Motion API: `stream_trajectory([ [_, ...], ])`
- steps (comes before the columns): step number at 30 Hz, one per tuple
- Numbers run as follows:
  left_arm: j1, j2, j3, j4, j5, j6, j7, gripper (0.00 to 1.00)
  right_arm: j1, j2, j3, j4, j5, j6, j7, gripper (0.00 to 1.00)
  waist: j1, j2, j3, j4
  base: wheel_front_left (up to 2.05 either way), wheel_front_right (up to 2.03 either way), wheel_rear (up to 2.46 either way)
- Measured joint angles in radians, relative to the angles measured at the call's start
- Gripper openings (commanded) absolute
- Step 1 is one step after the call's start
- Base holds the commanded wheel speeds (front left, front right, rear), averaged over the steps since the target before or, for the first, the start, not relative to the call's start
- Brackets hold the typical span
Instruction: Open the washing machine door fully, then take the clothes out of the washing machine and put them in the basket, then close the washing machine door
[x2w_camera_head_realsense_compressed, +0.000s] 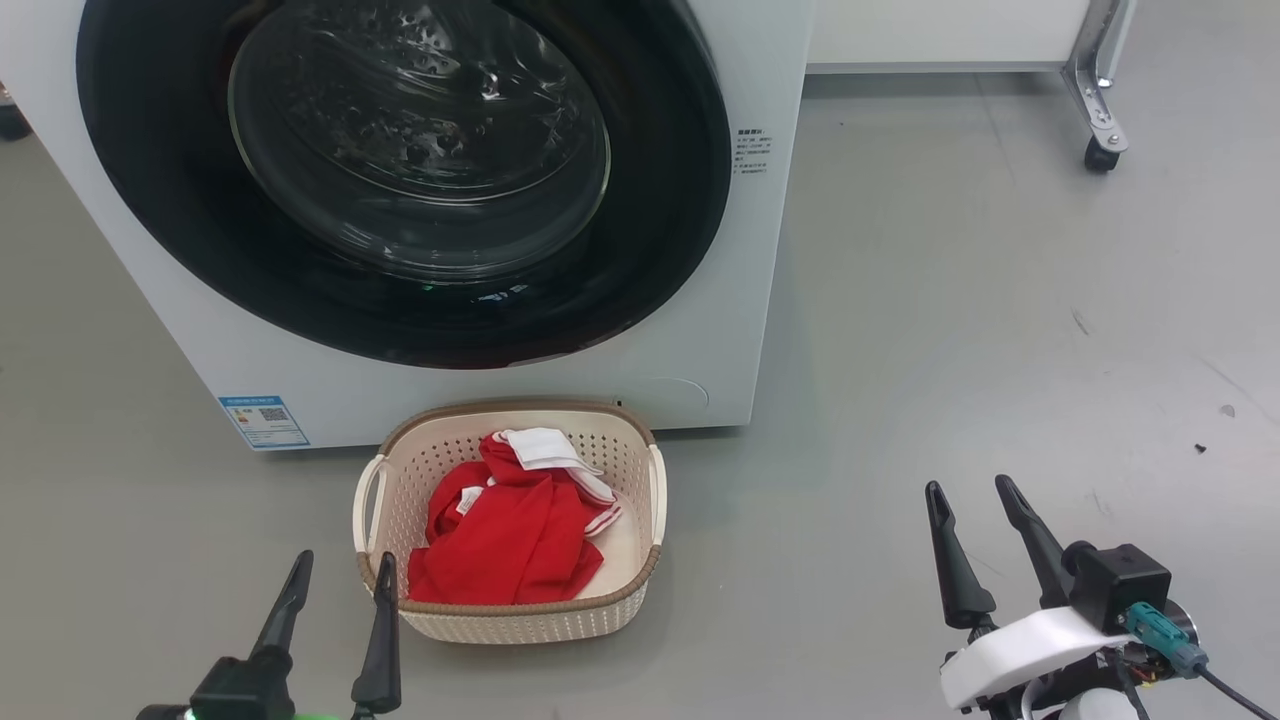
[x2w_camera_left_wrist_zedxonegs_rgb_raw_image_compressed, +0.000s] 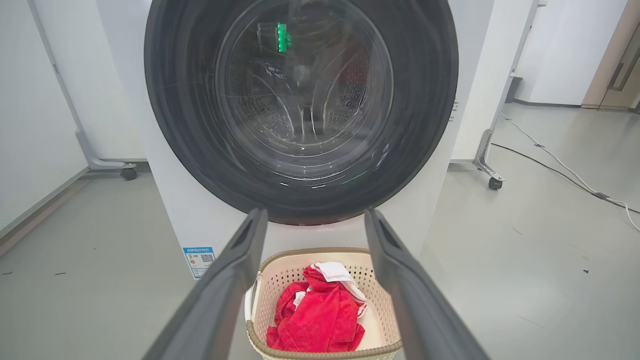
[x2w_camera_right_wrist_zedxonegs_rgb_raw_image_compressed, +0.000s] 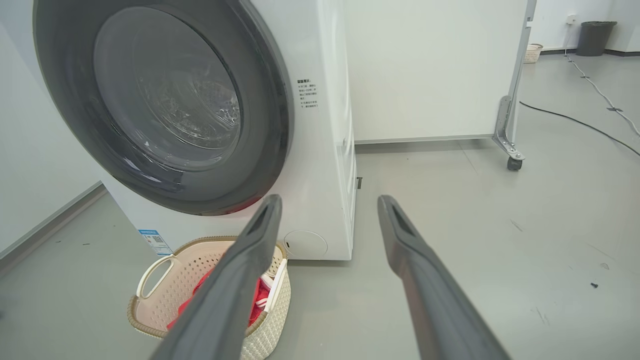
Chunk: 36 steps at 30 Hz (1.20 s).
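The clothes (x2w_camera_head_realsense_compressed: 510, 540) lie in the basket (x2w_camera_head_realsense_compressed: 530, 620) on the floor (x2w_camera_head_realsense_compressed: 900, 350), near the washing machine (x2w_camera_head_realsense_compressed: 745, 300), whose door (x2w_camera_head_realsense_compressed: 400, 320) looks shut (latch unseen). Both pairs of jaws gape wide, empty; only confirming closure seems left.

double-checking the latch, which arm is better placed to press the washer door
Left, likely: the open left gripper faces the washing machine door squarely, beside the basket; the right gripper sits well off to the side.

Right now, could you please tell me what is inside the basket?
The red clothes lie bunched inside the basket, their white trim on top. Whatever may lie beneath them is covered.
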Motion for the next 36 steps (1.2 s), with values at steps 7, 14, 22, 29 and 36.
stream_trajectory([
  [7,0.001,0.000,-0.008,-0.006,0.000,-0.001,0.000,1.00,0.019,0.001,-0.003,-0.019,-0.001,-0.007,0.000,1.00,0.0000,0.0000,-0.005,-0.006,0.00,0.00,0.00],
  [14,0.006,0.001,-0.008,-0.016,0.000,-0.001,0.000,1.00,0.020,0.002,-0.004,-0.038,-0.005,-0.008,0.000,1.00,0.0000,0.0000,-0.006,-0.011,0.00,0.00,0.00],
  [22,0.006,0.001,-0.010,-0.021,0.000,-0.001,0.000,1.00,0.039,0.003,-0.005,-0.052,-0.010,-0.009,0.000,1.00,0.0000,0.0000,-0.003,-0.015,0.00,0.00,0.00],
  [29,0.006,0.001,-0.012,-0.022,0.000,-0.001,0.000,1.00,0.042,0.003,-0.007,-0.058,-0.015,-0.016,0.000,1.00,0.0000,0.0000,0.001,-0.018,0.00,0.00,0.00],
  [36,0.006,0.001,-0.012,-0.026,0.000,-0.001,0.000,1.00,0.045,0.003,-0.009,-0.064,-0.016,-0.016,0.000,1.00,0.0000,0.0000,0.003,-0.021,0.00,0.00,0.00],
])
